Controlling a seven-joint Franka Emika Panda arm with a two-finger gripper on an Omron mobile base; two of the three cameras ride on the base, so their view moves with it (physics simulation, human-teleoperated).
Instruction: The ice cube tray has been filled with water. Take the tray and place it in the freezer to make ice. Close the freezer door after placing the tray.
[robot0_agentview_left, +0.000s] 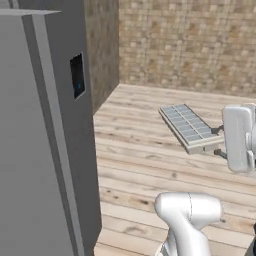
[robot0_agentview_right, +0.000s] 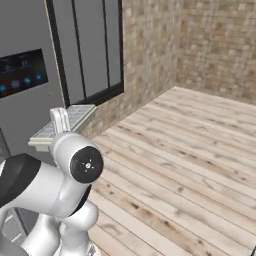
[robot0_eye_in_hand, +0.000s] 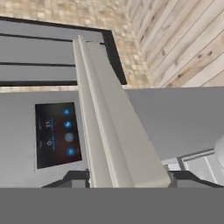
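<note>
The ice cube tray (robot0_agentview_left: 189, 127) is a flat light-grey grid of pale-blue cells. It hangs level above the wooden floor, held by its near end. My gripper (robot0_agentview_left: 217, 142) is shut on that end, one dark finger above and one below. In the right base view the tray (robot0_agentview_right: 67, 120) pokes out behind my arm towards the grey fridge front. The hand view looks along the tray (robot0_eye_in_hand: 109, 122) edge-on, with my fingertips (robot0_eye_in_hand: 72, 177) on either side. White freezer shelving (robot0_eye_in_hand: 202, 168) peeks in at the lower right. A plain grey door slab (robot0_agentview_left: 30, 150) stands at the left.
The fridge door with the dark blue-lit display panel (robot0_agentview_left: 77, 75) (robot0_agentview_right: 22, 72) (robot0_eye_in_hand: 57, 133) is straight ahead of the tray. A dark-framed panelled unit (robot0_agentview_right: 90, 50) and brick walls (robot0_agentview_left: 190, 40) stand behind. Wooden floor (robot0_agentview_right: 190, 150) stretches to the right.
</note>
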